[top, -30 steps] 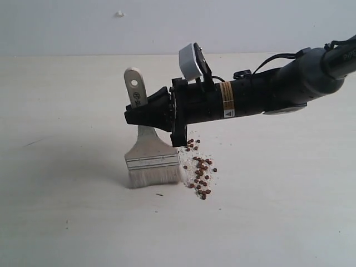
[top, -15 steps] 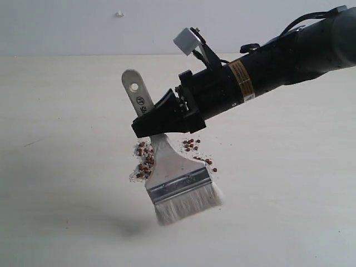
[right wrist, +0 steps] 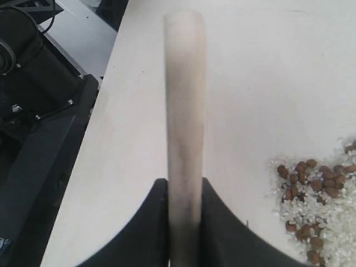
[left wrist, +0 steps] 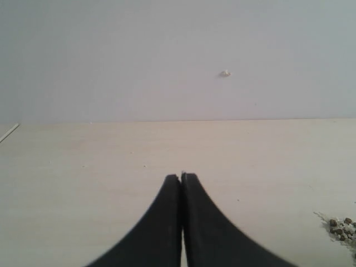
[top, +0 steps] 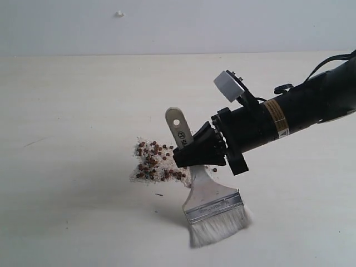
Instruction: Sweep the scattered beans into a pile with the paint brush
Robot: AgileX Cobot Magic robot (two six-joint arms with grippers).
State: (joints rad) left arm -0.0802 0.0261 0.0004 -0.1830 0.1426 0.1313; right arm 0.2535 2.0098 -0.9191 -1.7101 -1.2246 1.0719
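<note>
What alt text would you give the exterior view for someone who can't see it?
The right gripper clamps the handle of a wide paint brush, bristles angled down toward a pale table. Reddish-brown beans and white grains lie heaped left of it.

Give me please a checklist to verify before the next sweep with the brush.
1. Grip: right end effector closed on the paint brush handle: ok.
2. All beans in one pile: not ok, one stray bean lies apart beside the handle.
3. Contact of bristles with the table: cannot tell.
4. The bristles stand beside the pile, not on it: ok.
5. The left end effector is shut, apart from the beans: ok.
</note>
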